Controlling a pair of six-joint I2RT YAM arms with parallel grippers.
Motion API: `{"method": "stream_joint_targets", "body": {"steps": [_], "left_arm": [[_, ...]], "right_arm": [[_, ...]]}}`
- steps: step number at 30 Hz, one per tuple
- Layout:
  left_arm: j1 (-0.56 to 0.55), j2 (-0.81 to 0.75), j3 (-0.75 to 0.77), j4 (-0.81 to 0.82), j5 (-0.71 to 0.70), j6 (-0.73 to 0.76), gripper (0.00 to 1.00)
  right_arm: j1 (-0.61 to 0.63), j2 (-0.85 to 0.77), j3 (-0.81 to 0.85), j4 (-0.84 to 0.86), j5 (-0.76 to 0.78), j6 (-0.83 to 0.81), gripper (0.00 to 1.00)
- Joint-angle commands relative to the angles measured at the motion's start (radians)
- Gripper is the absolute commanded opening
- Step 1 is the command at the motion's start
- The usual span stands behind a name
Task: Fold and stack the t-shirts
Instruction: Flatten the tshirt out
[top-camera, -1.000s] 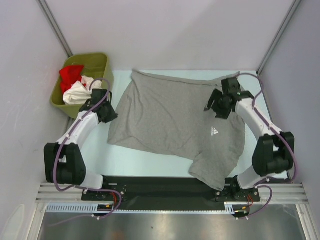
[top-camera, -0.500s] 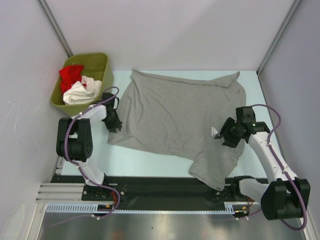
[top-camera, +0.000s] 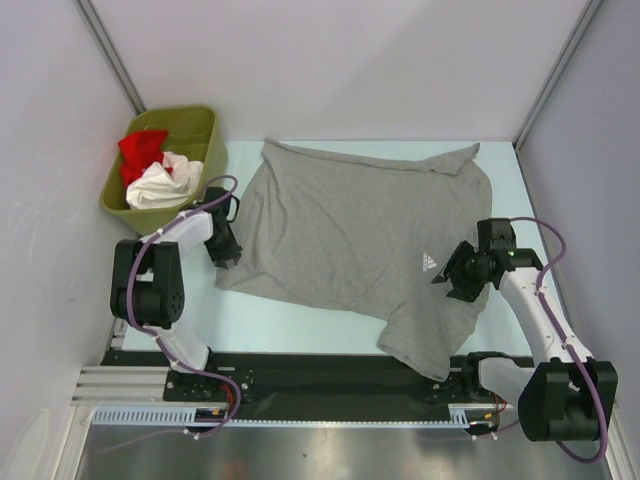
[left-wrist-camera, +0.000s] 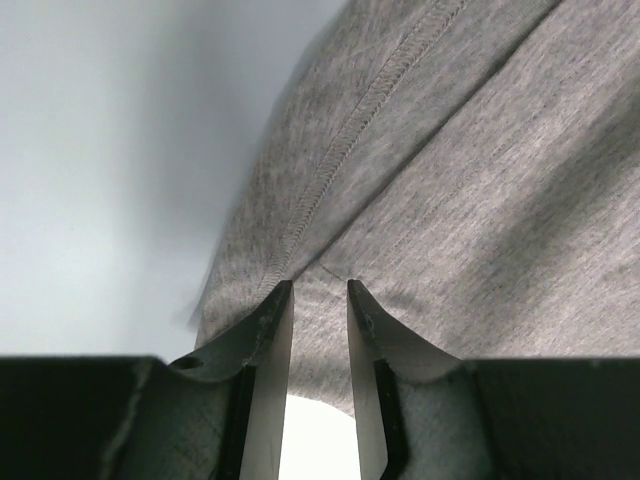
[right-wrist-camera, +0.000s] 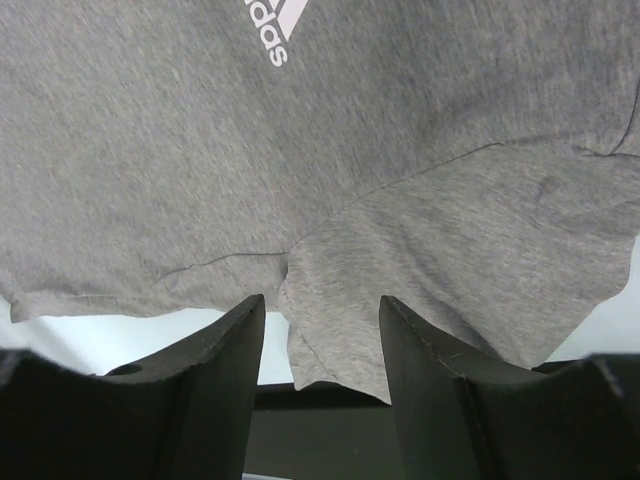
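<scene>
The heather-grey t-shirt (top-camera: 350, 235) lies spread but skewed on the table (top-camera: 280, 325). The left gripper (left-wrist-camera: 320, 292) sits at its hem with jaws narrow, and I cannot tell whether it pinches cloth. The right gripper (right-wrist-camera: 320, 308) hovers above the shirt, jaws half open. A shallow bite by either could slip mid-fold, bunching the shirt.

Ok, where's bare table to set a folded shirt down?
Best: the pale table strip between the heather-grey cotton t-shirt and the black base rail. Smaller: the far right corner. The middle is covered; the left claw and right claw crowd its sides.
</scene>
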Motion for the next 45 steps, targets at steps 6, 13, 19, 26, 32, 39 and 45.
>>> {"method": "stream_joint_targets", "body": {"steps": [6,13,19,26,32,39,45], "left_arm": [[-0.010,-0.005,-0.003,0.052,-0.033,-0.020,0.32],[-0.012,0.026,-0.011,0.078,-0.039,-0.015,0.29],[-0.013,0.011,-0.035,0.087,-0.048,-0.014,0.18],[-0.025,-0.055,-0.031,0.086,-0.088,0.003,0.05],[-0.030,-0.055,-0.031,0.078,-0.079,0.009,0.17],[-0.033,-0.046,-0.035,0.090,-0.071,0.011,0.15],[-0.035,-0.034,-0.043,0.095,-0.067,0.009,0.07]], "right_arm": [[-0.029,-0.008,-0.004,0.014,-0.025,0.000,0.55],[-0.034,-0.014,-0.013,0.013,-0.035,-0.006,0.55],[-0.042,-0.016,-0.018,0.014,-0.042,-0.009,0.54],[-0.045,-0.025,-0.033,0.016,-0.044,-0.009,0.54],[-0.045,-0.034,-0.039,0.014,-0.047,-0.008,0.54],[-0.048,-0.044,-0.044,0.010,-0.048,-0.009,0.53],[-0.052,-0.044,-0.039,0.010,-0.053,-0.013,0.52]]}}
